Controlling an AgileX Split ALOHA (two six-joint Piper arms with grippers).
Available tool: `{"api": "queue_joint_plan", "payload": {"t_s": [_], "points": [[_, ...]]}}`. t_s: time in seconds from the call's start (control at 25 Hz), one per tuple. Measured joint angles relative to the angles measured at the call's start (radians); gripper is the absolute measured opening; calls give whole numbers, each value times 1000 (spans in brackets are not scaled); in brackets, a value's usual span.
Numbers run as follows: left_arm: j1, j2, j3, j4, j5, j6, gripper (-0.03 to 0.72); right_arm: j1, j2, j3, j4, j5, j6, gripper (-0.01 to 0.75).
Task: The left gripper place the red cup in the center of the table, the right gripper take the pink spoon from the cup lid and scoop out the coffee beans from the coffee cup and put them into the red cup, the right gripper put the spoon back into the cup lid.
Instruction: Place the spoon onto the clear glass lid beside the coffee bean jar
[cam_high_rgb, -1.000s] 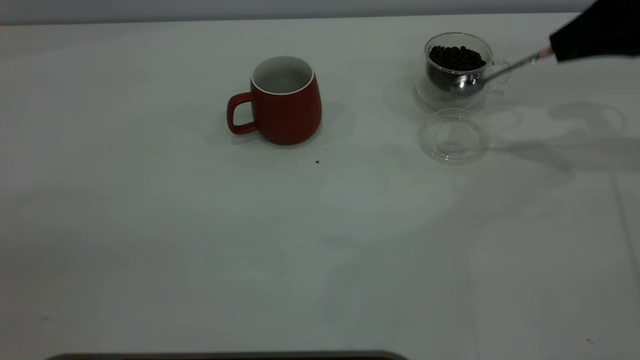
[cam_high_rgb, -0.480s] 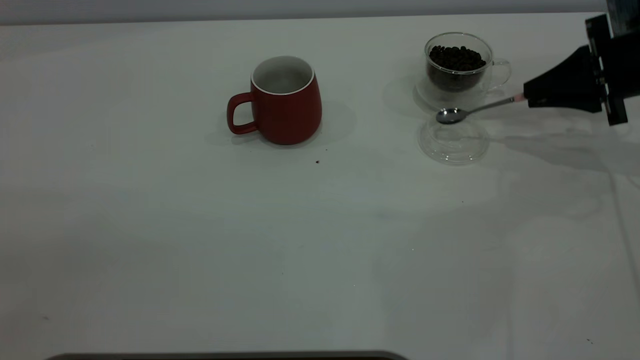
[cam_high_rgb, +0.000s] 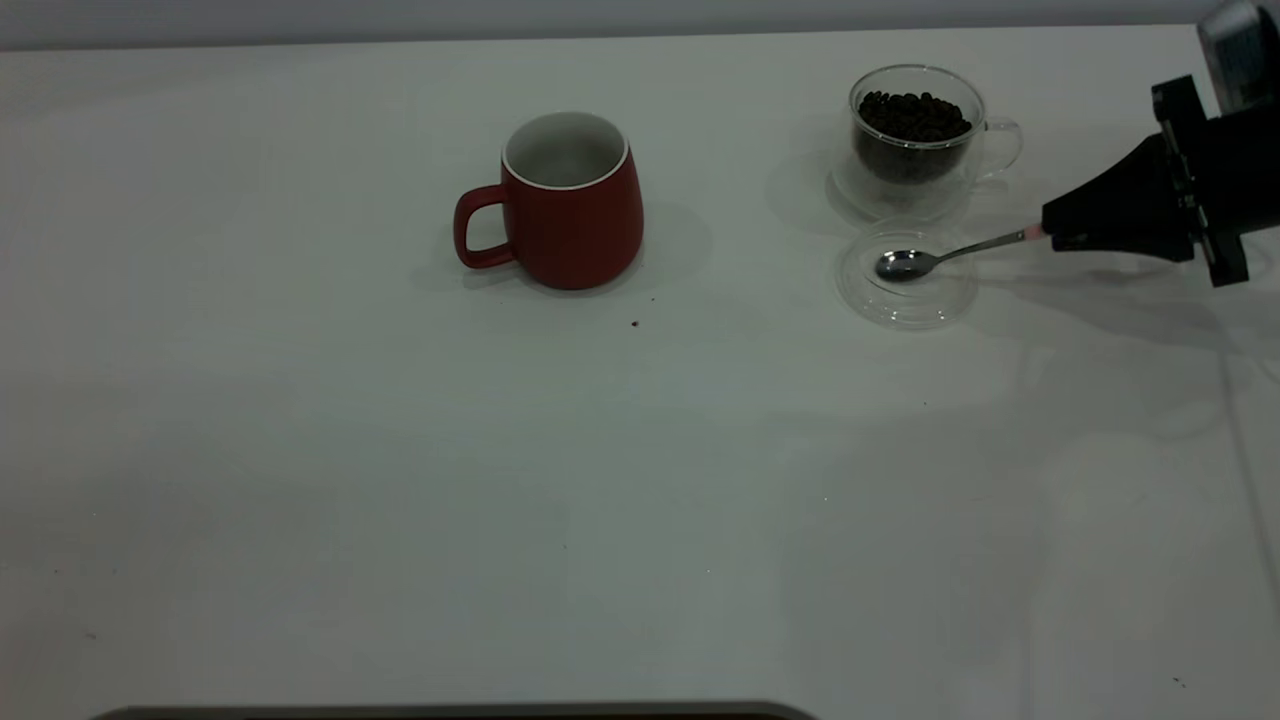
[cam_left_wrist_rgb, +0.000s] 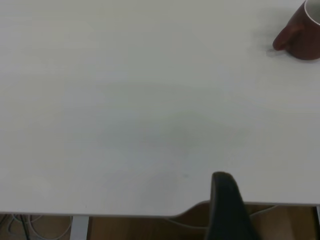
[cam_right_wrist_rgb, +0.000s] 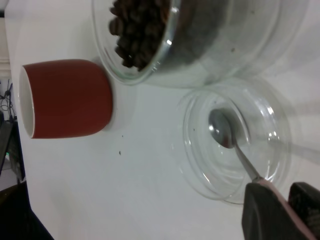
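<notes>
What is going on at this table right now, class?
The right gripper holds the pink-handled spoon by its handle, with the bowl resting in the clear cup lid. The glass coffee cup of beans stands just behind the lid. The red cup sits mid-table, no beans showing inside from here. The left gripper is parked near the table's edge.

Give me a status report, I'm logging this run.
Right gripper shut on spoon, bowl in cup lid. Left gripper out of view. Red cup centered. Nothing in the way.
</notes>
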Motion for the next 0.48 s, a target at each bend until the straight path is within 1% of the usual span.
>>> {"api": "queue_joint_plan", "payload": {"t_s": [0.28,0.36,0.48], "points": [[0,0,0,0,0,0,493,33,6,0,50,-1,-47,93],[0,0,0,0,0,0,493,35,10,0,55,0,-64,104],[0,0,0,0,0,0,493,35,12,0,55,-4,-69,150]]}}
